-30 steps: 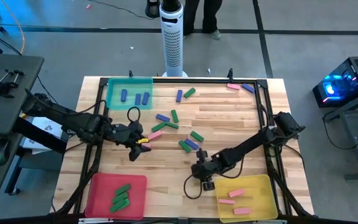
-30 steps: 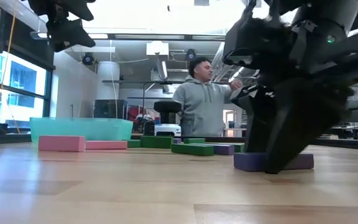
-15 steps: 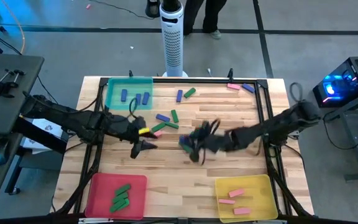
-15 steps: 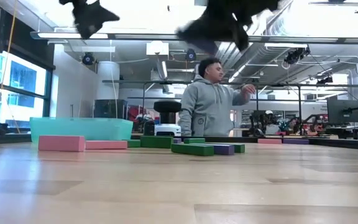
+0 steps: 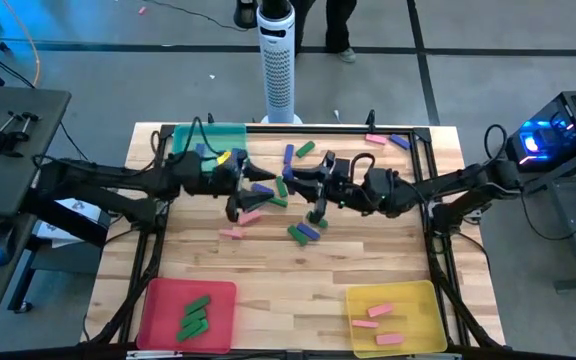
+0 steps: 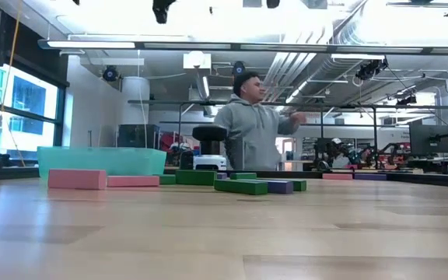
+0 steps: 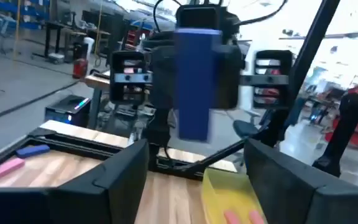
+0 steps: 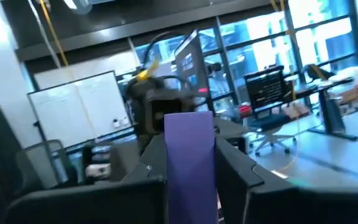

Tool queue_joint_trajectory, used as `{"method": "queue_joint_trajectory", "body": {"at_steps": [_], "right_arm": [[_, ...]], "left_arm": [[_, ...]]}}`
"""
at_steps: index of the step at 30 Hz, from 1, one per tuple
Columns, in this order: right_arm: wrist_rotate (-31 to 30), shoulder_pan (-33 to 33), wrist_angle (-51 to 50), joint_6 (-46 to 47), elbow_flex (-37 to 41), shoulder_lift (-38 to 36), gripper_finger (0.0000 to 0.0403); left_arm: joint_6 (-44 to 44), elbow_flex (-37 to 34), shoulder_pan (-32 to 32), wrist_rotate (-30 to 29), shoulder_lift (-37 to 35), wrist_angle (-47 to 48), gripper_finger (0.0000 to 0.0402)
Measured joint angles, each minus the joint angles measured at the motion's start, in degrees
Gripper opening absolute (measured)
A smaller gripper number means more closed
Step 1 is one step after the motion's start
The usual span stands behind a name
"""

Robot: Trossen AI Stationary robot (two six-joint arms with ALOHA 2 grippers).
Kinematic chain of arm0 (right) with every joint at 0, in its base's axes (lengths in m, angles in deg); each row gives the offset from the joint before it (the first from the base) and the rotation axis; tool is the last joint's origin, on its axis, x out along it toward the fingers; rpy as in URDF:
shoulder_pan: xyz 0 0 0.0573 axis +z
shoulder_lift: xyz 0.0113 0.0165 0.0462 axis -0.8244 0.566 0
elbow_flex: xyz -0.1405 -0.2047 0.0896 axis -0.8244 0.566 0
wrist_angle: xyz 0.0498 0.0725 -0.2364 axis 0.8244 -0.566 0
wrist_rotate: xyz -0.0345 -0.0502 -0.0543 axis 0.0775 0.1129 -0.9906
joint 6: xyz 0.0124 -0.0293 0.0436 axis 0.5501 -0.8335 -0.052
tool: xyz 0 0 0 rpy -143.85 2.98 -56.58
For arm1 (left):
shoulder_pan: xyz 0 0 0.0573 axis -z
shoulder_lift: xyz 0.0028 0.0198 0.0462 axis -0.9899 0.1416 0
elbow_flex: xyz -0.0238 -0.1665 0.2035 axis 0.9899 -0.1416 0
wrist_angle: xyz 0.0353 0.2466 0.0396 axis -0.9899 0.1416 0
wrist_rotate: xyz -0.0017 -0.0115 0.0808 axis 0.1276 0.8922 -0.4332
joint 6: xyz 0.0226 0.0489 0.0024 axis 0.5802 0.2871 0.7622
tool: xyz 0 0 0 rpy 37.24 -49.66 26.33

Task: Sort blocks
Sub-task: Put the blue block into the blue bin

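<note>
- Blocks: one blue block [image 8: 190, 162] stands upright, pinched between the fingers of your right gripper [image 8: 190, 146], which is closed on its lower part so the top sticks out past the fingertips.
- Your left gripper [image 7: 196, 149] faces the right one head-on. Its fingers are spread wide with nothing between them, and the held blue block hangs straight ahead of it, in line with the gap but clear of both fingers.
- Both grippers are high above the table [image 5: 368, 270]; in the low view only their undersides show at the upper edge.
- Loose blocks under and around the two grippers: two pink blocks [image 5: 231, 232] lie on the wood just on the near side of the left gripper, and a green and blue cluster [image 5: 303, 232] lies below the right gripper.
- More green and blue blocks [image 5: 305, 149] sit just beyond the right gripper, towards the far edge, and a pink and blue pair [image 5: 375, 139] lies farther along that edge, beside the right arm.
- The teal tray [image 5: 183, 140] is right beside the left gripper on its far side; the arm hides much of what it holds.
- The red tray [image 5: 153, 300], with green blocks [image 5: 193, 318] in it, sits at the near edge, well away from the left gripper.
- The yellow tray [image 5: 428, 300], with pink blocks [image 5: 378, 320], sits at the near edge, well away from the right gripper.
</note>
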Motion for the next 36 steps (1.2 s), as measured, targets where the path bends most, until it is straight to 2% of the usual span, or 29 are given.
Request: {"method": "queue_joint_trajectory", "body": {"at_steps": [7, 10, 14, 20, 24, 27, 30, 33, 36], "right_arm": [[1.7, -0.2, 0.3, 3.1, 0.0, 1.4, 0.0051], [1.7, -0.2, 0.3, 3.7, 0.0, 1.7, 0.0051], [1.1, -0.2, -0.2, 3.6, 0.0, 1.8, 0.0051], [1.1, -0.2, -1.8, 3.8, 0.0, 1.8, 0.0052], [1.1, -0.2, -2.1, 4.4, 0.0, 1.8, 0.0071], [0.9, -0.2, -2.5, 7.5, 0.0, 1.8, 0.0092], [0.7, -0.2, -2.6, 8.1, 0.0, 1.7, 0.0121], [0.7, -0.2, -3.0, 7.6, 0.0, 0.7, 0.0152], [0.7, -0.5, -3.0, 5.6, 0.0, -1.7, 0.0174]], "left_arm": [[-4.9, 0.0, -2.3, 6.4, 8.2, -15.2, 0.0305], [-6.9, 0.0, -2.5, 9.9, 11.1, -21.5, 0.0310], [-9.9, 0.0, -2.5, 11.9, 13.7, -23.9, 0.0301], [-11.9, 0.0, -2.5, 11.9, 16.8, -27.8, 0.0260], [-12.9, 0.0, -2.5, 11.2, 17.2, -27.9, 0.0216], [-13.1, 0.0, -2.5, 10.8, 17.2, -27.7, 0.0154], [-15.1, 0.0, -2.5, 10.8, 16.8, -26.3, 0.0074], [-16.1, 0.0, -2.2, 10.6, 15.5, -22.4, 0.0071], [-15.8, 0.0, -1.7, 7.2, 12.0, -13.2, 0.0071]]}}
